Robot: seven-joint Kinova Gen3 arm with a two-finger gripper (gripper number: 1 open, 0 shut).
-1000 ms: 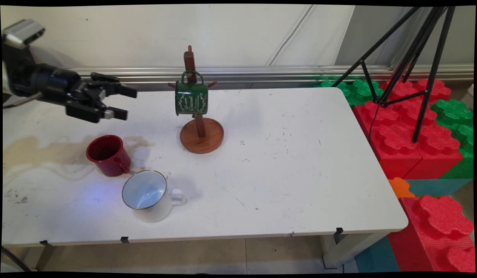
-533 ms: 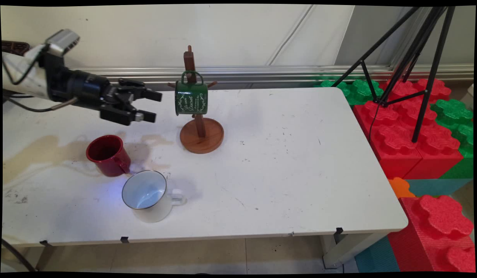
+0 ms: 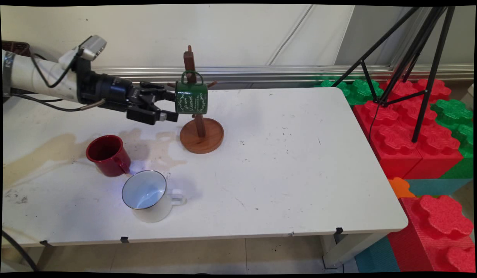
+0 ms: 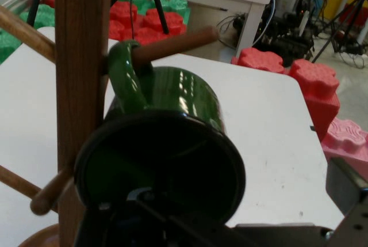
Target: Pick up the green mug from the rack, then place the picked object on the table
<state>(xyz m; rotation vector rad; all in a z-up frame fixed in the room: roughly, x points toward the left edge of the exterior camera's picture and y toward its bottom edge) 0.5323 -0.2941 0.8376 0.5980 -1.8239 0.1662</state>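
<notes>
A green enamel mug (image 3: pixel 191 98) hangs by its handle on a peg of a wooden mug tree (image 3: pixel 200 131) at the table's back middle. My gripper (image 3: pixel 173 105) comes level from the left and stands open, its fingertips at the mug's left rim, one above and one below. I cannot tell whether they touch the mug. In the hand view the mug's dark mouth (image 4: pixel 161 169) faces me close up, its handle (image 4: pixel 127 77) looped over the peg (image 4: pixel 172 44) beside the post (image 4: pixel 80 80). One finger (image 4: pixel 347 188) shows at the lower right.
A red mug (image 3: pixel 108 154) and a white mug (image 3: pixel 146 195) stand on the table's left front, below the arm. The arm's brownish shadow (image 3: pixel 49 152) spreads across the table's left. A black tripod (image 3: pixel 412 58) and red and green foam blocks (image 3: pixel 408 135) stand off the right edge.
The arm has swept right along the table's back, from well left of the mug tree up to the green mug. The fingers stay open. The mugs have not moved.
</notes>
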